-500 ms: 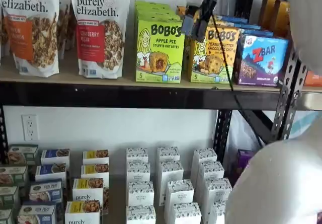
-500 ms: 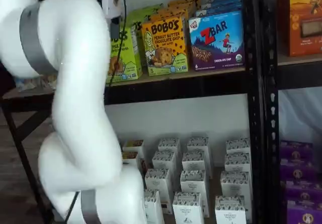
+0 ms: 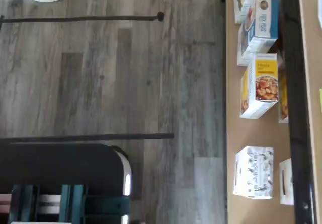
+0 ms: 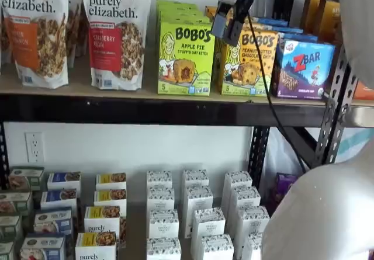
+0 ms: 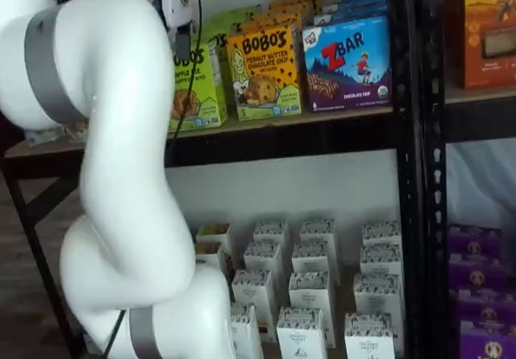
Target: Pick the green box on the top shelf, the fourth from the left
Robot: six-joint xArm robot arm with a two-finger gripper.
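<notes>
The green box [image 4: 185,52], a lime "BOBO'S Apple Pie" carton, stands upright on the top shelf [image 4: 140,94], with more of its kind behind it. In a shelf view the white arm [image 5: 121,133] covers the left part of the green box [image 5: 201,77]. My gripper [image 4: 227,25] hangs in front of the shelf, just right of the box's upper corner and over the neighbouring yellow carton. Its dark fingers stand apart with nothing between them, so it is open. The wrist view shows floor and lower boxes.
Right of the green box stand a yellow-orange Bobo's carton [image 4: 248,61] and a blue ZBar box [image 4: 304,67]; granola bags [image 4: 117,32] stand to its left. Small white boxes [image 4: 196,213] fill the lower level. A perforated upright [image 4: 336,114] is at the right.
The gripper has risen slightly in front of the shelf. The arm has shifted a little. No box has moved.
</notes>
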